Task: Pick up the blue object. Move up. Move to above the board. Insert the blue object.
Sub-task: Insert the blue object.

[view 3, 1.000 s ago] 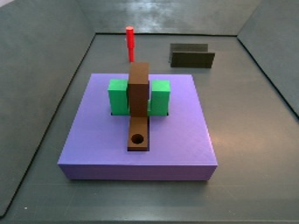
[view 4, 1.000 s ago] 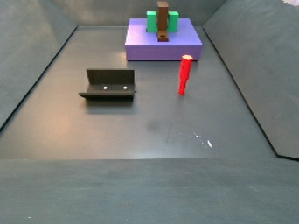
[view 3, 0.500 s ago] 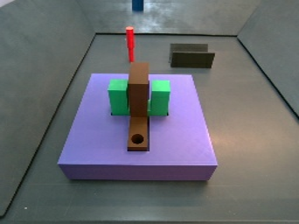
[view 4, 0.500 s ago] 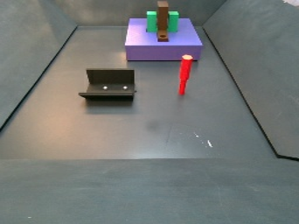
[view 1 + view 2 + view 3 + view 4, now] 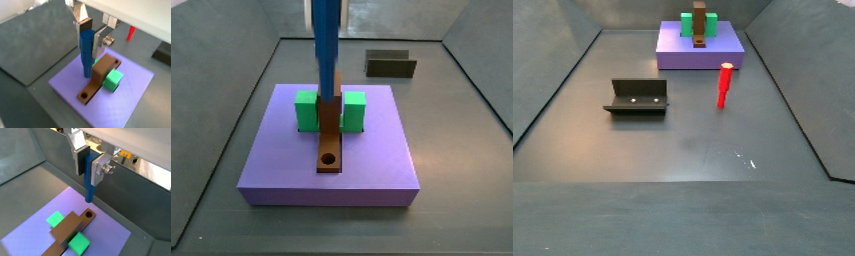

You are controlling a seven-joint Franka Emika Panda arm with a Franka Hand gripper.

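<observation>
- Two silver fingers (image 5: 101, 38) of the pincer (image 5: 92, 34) are clamped on the top of the blue object (image 5: 87, 54), which hangs upright from them in both wrist views (image 5: 88, 178).
- In a side view the blue object (image 5: 327, 48) comes down from the top edge of the picture, in front of the board (image 5: 330, 125); only the pincer's fingertips are in that view.
- The blue object's lower end is in the air above the purple slab (image 5: 67, 82); whether it is exactly over the board's hole (image 5: 87, 215) I cannot tell.
- The board (image 5: 99, 80) lies flat on the purple slab, with a green block (image 5: 306, 109) on one side and a second green block (image 5: 354, 109) on the other.
- The hole (image 5: 330, 159) sits at the board's near end in that side view.
- The red stick (image 5: 724, 85) stands upright on the bench (image 5: 687, 150), off the slab, well apart from the board (image 5: 702, 28).
- The fixture (image 5: 637, 97) stands on the bench beside the red stick, apart from it.
</observation>
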